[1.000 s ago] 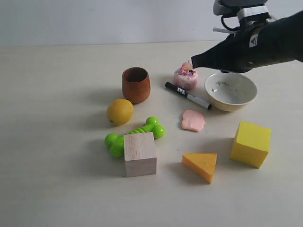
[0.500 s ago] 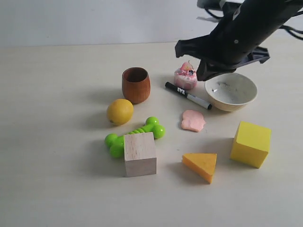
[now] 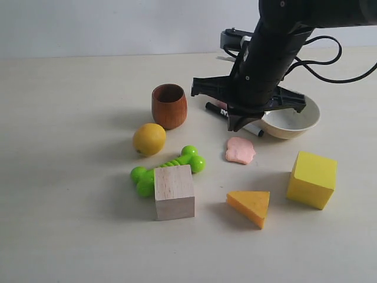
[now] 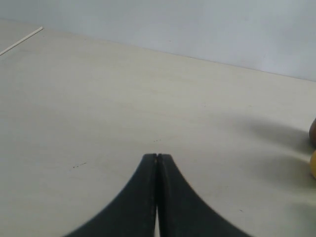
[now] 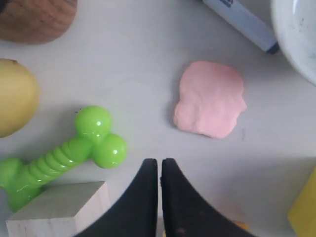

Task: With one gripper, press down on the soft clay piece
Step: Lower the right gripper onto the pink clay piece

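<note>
Right wrist view crops the bowl (image 5: pixel 297 42) (soft clay piece (image 5: pixel 210 98) whole).

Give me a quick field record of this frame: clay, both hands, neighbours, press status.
target: soft clay piece, lying flat on the table, touching nothing
right hand: shut, empty, raised near the clay, no contact visible
left hand: shut, empty, over bare table
nearest to clay: marker, bowl, green bone toy, cheese wedge
press: not yet done
</note>
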